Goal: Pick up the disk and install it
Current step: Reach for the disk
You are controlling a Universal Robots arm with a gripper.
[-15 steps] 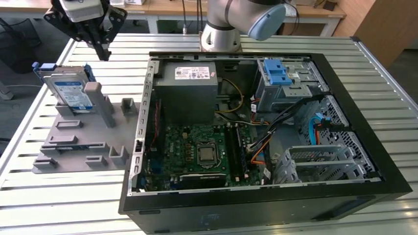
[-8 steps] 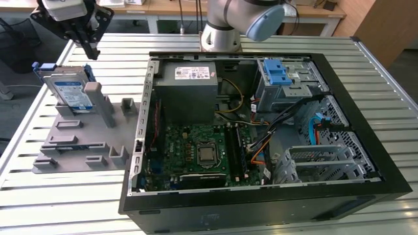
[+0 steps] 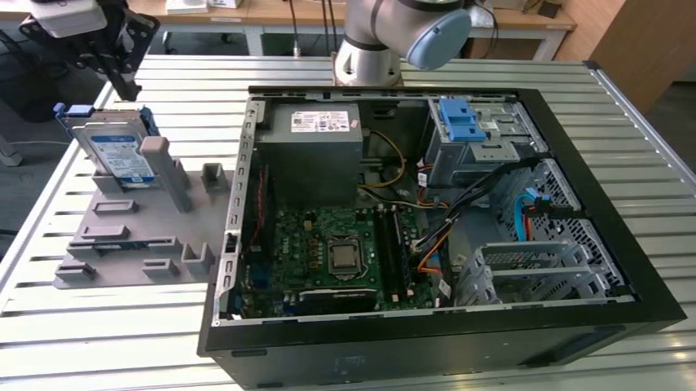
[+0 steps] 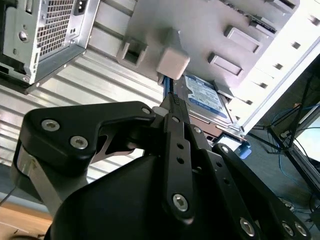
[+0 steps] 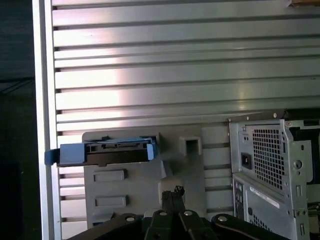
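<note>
In the exterior view, the picture's edge cut off the top of your gripper (image 3: 129,90). A grey post (image 3: 158,159) hid one side of the disk (image 3: 117,153) from you.

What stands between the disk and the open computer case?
In the exterior view, a tall post and a smaller block of the grey holder stand between disk and computer case.

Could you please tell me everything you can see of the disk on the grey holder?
The disk is a flat silver-grey drive with a white-and-blue label and a blue plastic frame round its edges. It stands on edge, tilted, in the grey holder, at the exterior view's left of the open computer case. The gripper hangs above, apart from it.
</note>
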